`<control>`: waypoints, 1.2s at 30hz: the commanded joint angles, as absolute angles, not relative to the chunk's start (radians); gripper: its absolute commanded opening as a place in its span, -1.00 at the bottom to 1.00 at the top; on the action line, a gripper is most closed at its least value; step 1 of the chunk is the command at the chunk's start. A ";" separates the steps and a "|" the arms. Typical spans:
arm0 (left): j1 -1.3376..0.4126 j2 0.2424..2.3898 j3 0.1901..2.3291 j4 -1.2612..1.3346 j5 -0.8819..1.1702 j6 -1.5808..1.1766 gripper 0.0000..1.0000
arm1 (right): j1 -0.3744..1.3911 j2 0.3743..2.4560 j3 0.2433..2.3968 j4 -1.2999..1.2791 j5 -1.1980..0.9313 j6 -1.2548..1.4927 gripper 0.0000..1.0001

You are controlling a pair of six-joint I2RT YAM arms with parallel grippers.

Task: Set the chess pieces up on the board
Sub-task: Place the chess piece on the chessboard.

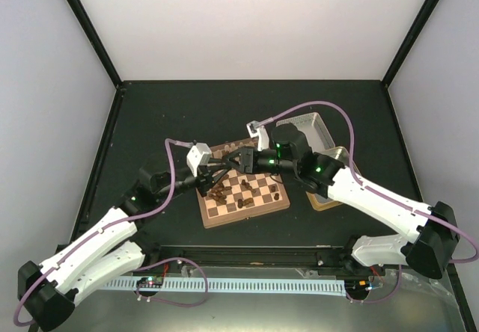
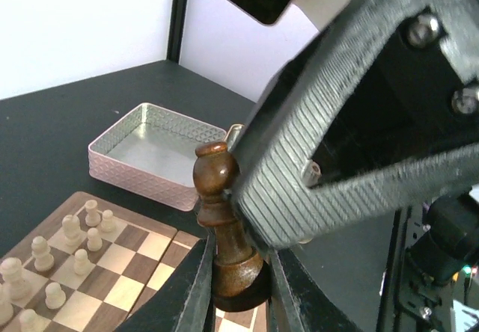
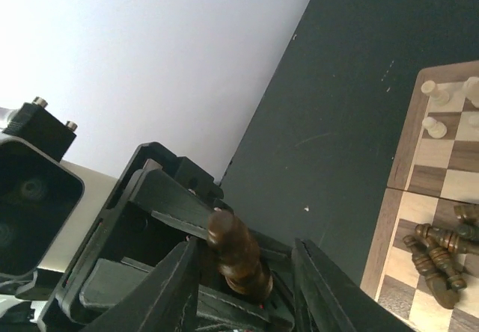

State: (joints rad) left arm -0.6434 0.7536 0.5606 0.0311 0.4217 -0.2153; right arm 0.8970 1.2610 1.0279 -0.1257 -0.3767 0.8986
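My left gripper (image 2: 236, 287) is shut on the base of a dark brown chess piece (image 2: 224, 227) and holds it upright above the board (image 1: 258, 206). My right gripper (image 3: 245, 253) is open, its fingers standing on either side of that same piece (image 3: 238, 261) with gaps. Both grippers meet over the board's far edge, left (image 1: 228, 167) and right (image 1: 244, 160). Several dark pieces (image 3: 438, 253) lie toppled in a heap on the board (image 3: 419, 167). Several cream pieces (image 2: 71, 231) stand on squares of the board (image 2: 127, 272).
An open square metal tin half (image 1: 318, 126) sits behind the board on the right; it also shows in the left wrist view (image 2: 150, 149). A second flat tin half (image 1: 327, 200) lies under my right arm. White walls edge the dark table.
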 commanded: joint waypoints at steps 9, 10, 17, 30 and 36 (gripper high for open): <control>-0.643 0.753 0.654 -0.082 0.506 0.037 -0.97 | 0.885 1.263 1.185 -0.370 -0.380 0.745 -0.05; -0.642 0.752 0.656 -0.087 0.510 0.046 -0.97 | 0.883 1.266 1.192 -0.383 -0.379 0.734 -0.08; -0.642 0.747 0.655 -0.125 0.544 0.101 -0.97 | 0.881 1.290 1.247 -0.448 -0.425 0.664 -0.26; -0.642 0.760 0.664 -0.156 0.554 0.132 -0.97 | 0.882 1.335 1.284 -0.515 -0.482 0.636 -0.48; -0.642 0.767 0.669 -0.155 0.517 0.119 -0.93 | 0.881 1.333 1.281 -0.513 -0.522 0.616 -0.90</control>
